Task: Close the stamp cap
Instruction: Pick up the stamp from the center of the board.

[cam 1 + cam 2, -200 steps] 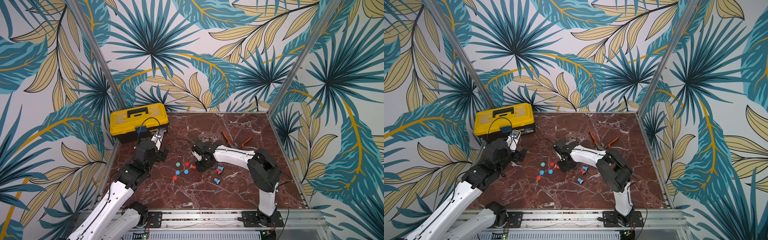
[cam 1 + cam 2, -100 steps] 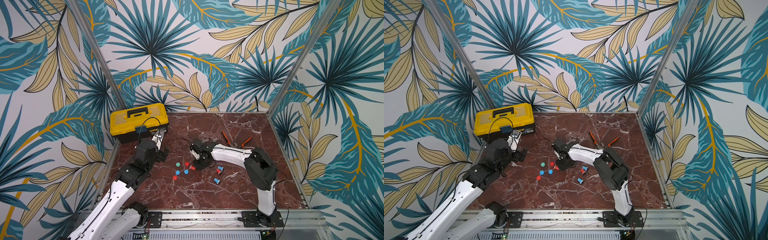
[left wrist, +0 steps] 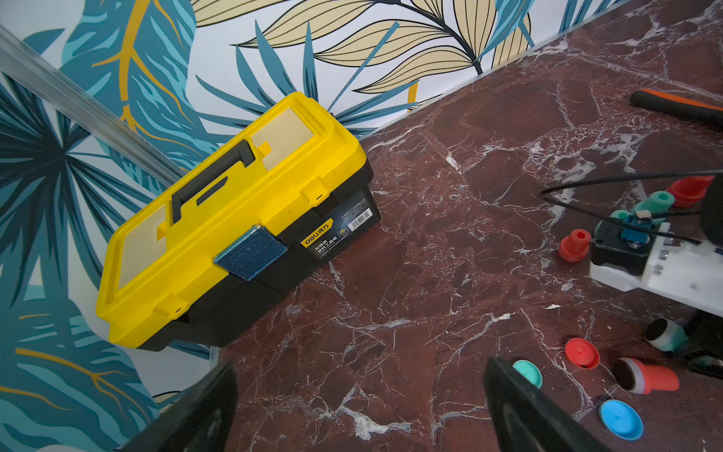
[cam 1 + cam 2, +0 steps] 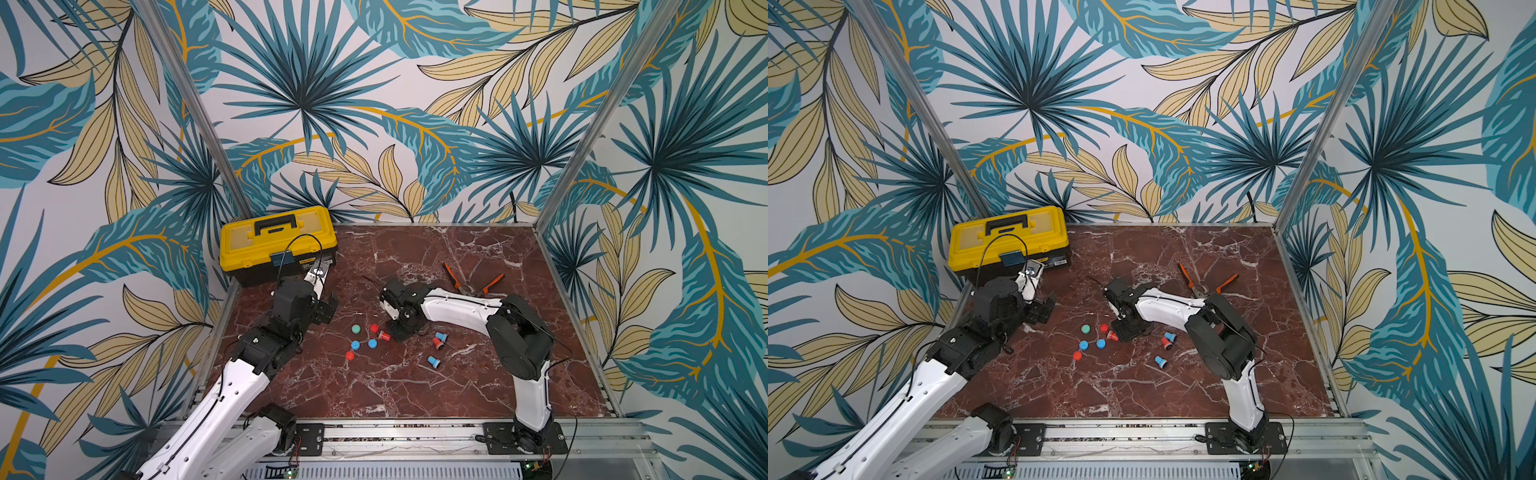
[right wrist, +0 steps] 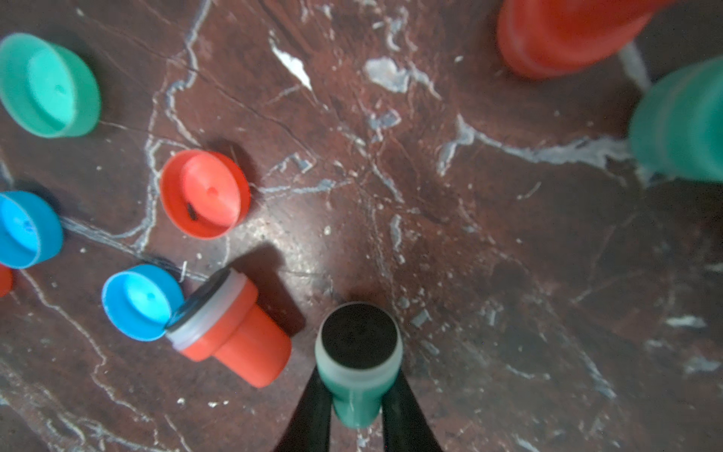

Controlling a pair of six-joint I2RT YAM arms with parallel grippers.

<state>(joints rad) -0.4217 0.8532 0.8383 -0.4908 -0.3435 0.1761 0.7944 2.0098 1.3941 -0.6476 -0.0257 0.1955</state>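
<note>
Right gripper (image 5: pixel 358 395) is pinching the green stamp (image 5: pixel 358 352). The two black fingers (image 5: pixel 313 415) press on either side of its narrow body. The wide end with the dark pad sticks out past the fingertips. Can't tell whether the stamp is off the table (image 4: pixel 457 374).

The red stamp (image 5: pixel 231 336) lies on its side just beside the jaws, pad end touching a blue cap (image 5: pixel 142 301). The green cap (image 5: pixel 49 84) sits open side up, apart from the jaws, with the red cap (image 5: pixel 205 193) between them. In a top view the right gripper (image 4: pixel 400 332) is low over the table, just beside the red stamp (image 4: pixel 384 336), and the green cap (image 4: pixel 355 329) is further toward the left arm.

Left gripper (image 3: pixel 360 368) has its jaws spread wide and nothing between them. It hangs above the table near the yellow toolbox (image 3: pixel 234 219).

Against a second ago: the right jaws have closed in on the stamp. The right wrist has shifted slightly toward the toolbox side. The left arm, the caps and the red stamp are in the same places.
</note>
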